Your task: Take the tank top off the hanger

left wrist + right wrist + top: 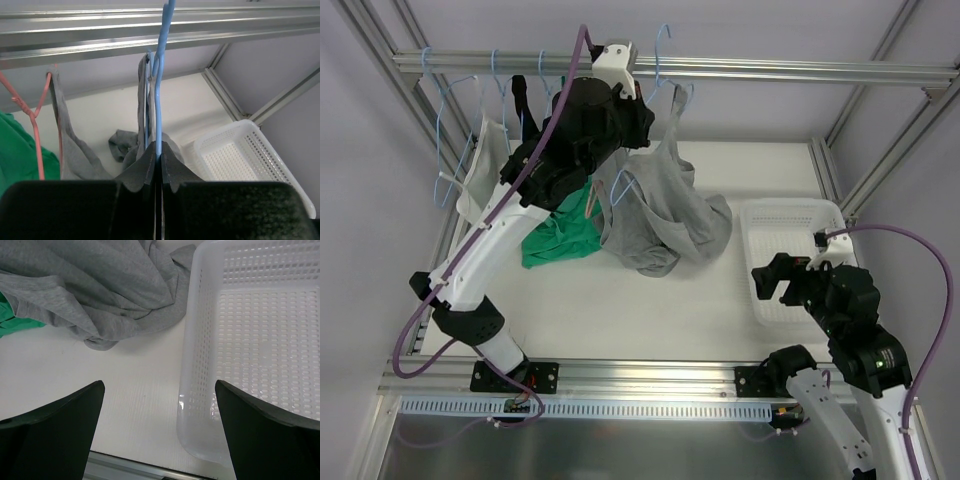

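Observation:
The grey tank top hangs from a blue hanger held off the rail, and its lower part lies crumpled on the white table. My left gripper is up at the rail, shut on the hanger's sloping shoulder wire below the neck. One grey strap runs beside the blue wire. In the right wrist view the tank top's folds lie at the upper left. My right gripper stands open and empty well above the table, at the near left corner of the basket.
A white perforated basket sits at the right. A green garment hangs beside a pink hanger left of the tank top. Several blue hangers and a white garment hang at the rail's left end.

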### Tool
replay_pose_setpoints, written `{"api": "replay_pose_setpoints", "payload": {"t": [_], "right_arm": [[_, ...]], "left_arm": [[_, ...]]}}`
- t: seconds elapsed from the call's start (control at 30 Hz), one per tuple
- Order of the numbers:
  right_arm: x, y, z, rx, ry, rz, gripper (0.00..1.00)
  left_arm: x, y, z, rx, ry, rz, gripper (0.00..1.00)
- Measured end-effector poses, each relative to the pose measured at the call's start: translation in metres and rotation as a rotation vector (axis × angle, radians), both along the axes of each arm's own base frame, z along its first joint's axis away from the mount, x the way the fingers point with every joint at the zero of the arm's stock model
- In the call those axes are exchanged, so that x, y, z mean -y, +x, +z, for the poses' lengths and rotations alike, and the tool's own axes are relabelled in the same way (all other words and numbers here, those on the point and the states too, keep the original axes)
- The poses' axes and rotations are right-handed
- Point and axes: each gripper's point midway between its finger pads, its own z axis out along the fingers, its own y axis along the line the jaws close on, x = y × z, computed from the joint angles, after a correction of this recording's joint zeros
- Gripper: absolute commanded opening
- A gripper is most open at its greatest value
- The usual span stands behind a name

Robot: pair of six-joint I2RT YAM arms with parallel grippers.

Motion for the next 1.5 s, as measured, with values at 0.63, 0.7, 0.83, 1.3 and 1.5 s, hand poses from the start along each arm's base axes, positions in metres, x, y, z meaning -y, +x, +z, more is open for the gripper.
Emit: {"api": "replay_pose_setpoints", "payload": {"t": [0.63,0.7,0.83,1.3,1.5], "right_arm": [[-0.081,0.032,0.037,0.082,0.190,0.358,0.96],[-0.097,0.040,0.043,0.077,0.238,0.420,0.94],[-0.128,0.059,0.045,0.034,0.320,0.522,0.89],[-0.187,0.062,0.055,0.022,0.382,0.687,0.42],[-0.187,0.065,0.056,0.030,0.383,0.658,0.00]], "left_arm": [[-0.034,-0.106,-0.088,-0.142,-0.057,-0.243,0.00],[-0.034,-0.122,-0.091,-0.135,-0.084,-0.308,0.00],[-0.032,-0.154,-0.103,-0.146,-0.133,-0.437,0.00],[-0.029,-0.194,-0.116,-0.180,-0.256,-0.593,0.00],[-0.029,-0.194,-0.115,-0.172,-0.263,-0.593,0.00]]}}
